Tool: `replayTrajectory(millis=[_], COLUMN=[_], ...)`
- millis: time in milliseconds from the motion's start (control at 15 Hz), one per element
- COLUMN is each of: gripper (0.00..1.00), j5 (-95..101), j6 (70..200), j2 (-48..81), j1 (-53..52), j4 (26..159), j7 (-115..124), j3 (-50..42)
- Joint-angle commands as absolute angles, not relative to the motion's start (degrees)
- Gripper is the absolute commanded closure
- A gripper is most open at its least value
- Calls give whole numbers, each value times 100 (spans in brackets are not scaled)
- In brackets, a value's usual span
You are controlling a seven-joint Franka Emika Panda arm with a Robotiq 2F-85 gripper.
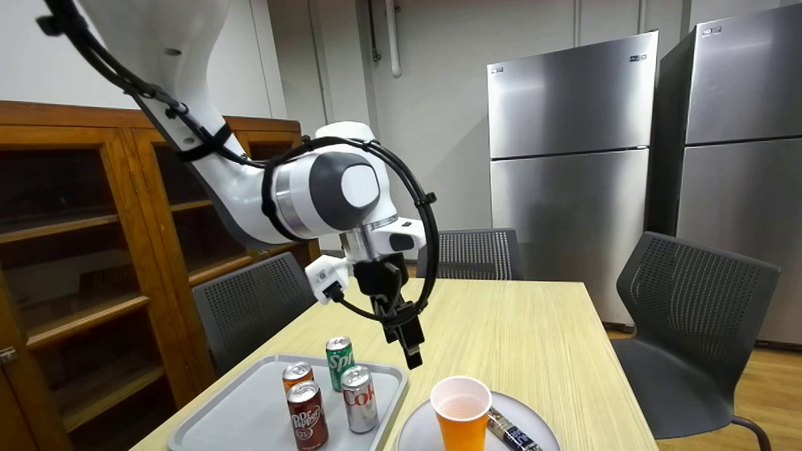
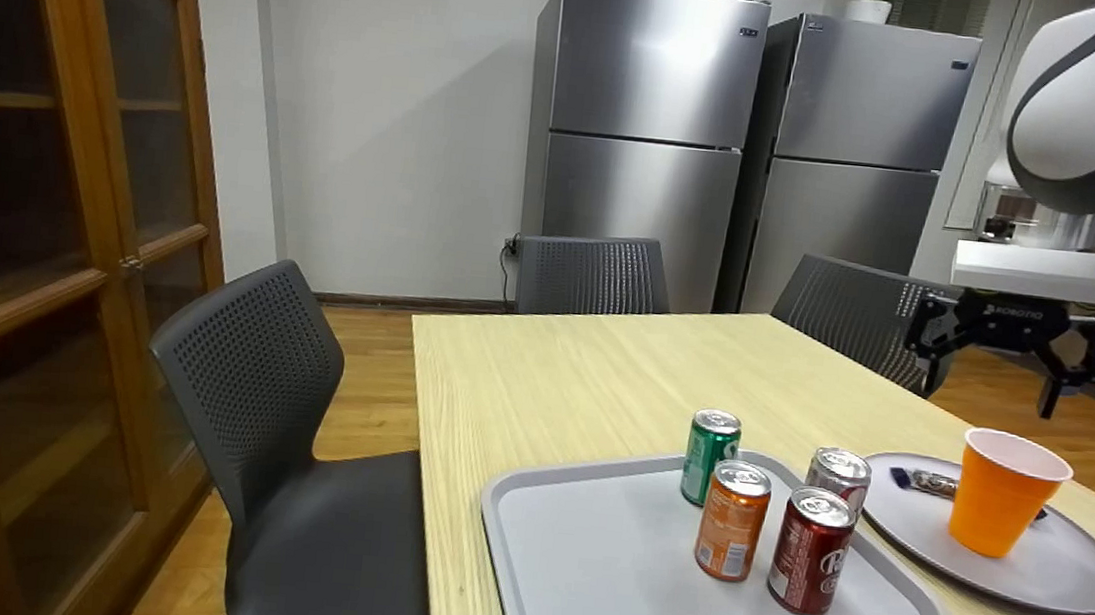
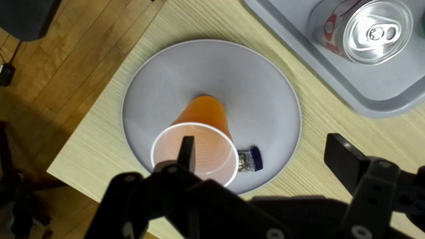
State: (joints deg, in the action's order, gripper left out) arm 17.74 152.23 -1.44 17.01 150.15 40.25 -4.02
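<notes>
My gripper (image 3: 261, 147) hangs over the table, open with nothing between its fingers. In the wrist view one fingertip overlaps the mouth of an orange cup (image 3: 207, 111) with a white inside; the other is over bare wood. An exterior view shows the gripper (image 2: 990, 390) higher than the cup (image 2: 995, 506), apart from it. The cup stands upright on a round grey plate (image 3: 262, 83). Beside it on the plate lies a wrapped bar (image 1: 510, 432), partly hidden behind the cup in the wrist view.
A grey tray (image 2: 584, 552) beside the plate holds a green Sprite can (image 1: 339, 363), a silver Coke can (image 1: 360, 401), a Dr Pepper can (image 1: 307, 416) and an orange can (image 2: 732, 526). Dark chairs (image 1: 695, 300) surround the table (image 1: 501, 326); a wooden cabinet (image 2: 98, 284) and fridges (image 2: 639, 196) stand beyond.
</notes>
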Motion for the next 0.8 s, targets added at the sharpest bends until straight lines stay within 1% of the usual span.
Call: replayTrajectory(millis=[0, 733], gripper=[0, 0], j5=[2119, 1853], j6=[15283, 15256], j2=[507, 1940], j1=[1512, 624], j4=[14492, 13490], j7=[4567, 4905], j3=[-752, -1681])
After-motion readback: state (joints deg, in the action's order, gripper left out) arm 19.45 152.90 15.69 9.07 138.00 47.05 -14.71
